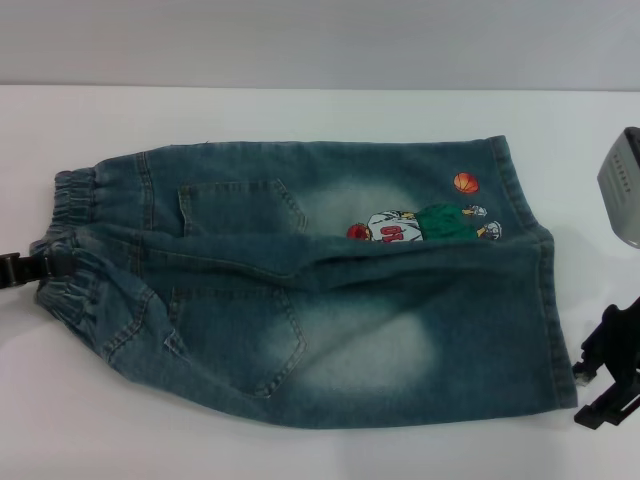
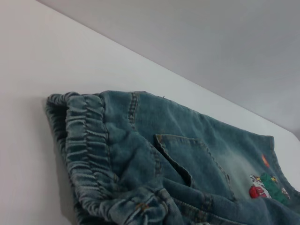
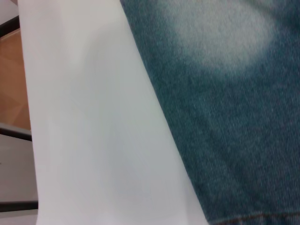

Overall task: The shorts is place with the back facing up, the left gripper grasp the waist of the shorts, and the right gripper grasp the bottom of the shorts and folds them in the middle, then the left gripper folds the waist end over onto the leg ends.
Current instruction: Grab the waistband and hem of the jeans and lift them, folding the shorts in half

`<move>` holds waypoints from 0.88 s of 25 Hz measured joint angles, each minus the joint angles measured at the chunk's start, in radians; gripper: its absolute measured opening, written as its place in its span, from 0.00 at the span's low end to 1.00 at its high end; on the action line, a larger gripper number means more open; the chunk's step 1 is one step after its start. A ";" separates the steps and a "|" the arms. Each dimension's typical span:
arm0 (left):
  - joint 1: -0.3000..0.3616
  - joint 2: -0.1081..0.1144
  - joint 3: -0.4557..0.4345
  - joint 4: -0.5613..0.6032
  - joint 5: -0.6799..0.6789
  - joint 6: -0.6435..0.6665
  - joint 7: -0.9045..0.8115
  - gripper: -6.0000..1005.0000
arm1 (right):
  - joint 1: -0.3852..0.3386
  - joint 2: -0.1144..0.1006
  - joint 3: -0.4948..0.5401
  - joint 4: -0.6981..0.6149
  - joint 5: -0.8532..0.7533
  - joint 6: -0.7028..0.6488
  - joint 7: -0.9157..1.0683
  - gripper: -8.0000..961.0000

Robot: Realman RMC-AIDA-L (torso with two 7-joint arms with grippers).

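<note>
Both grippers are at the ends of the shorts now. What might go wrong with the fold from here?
1. The left gripper sits at the bunched waist of the shorts; it may pinch only one layer, so the rest sags.
2. The right gripper is beside the bottom of the shorts, apparently not on it; closing there could miss the hem.
3. A ridge crosses the shorts near the cartoon print; folding may lock that crease in.
</note>
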 joint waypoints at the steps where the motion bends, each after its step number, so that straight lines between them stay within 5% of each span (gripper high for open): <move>1: 0.000 0.000 0.000 0.000 0.000 -0.001 0.000 0.05 | 0.002 0.001 0.001 0.000 0.000 0.001 0.000 0.59; 22: -0.001 0.000 0.000 -0.007 0.001 -0.027 0.000 0.05 | 0.049 0.047 -0.004 -0.022 0.000 -0.007 -0.010 0.57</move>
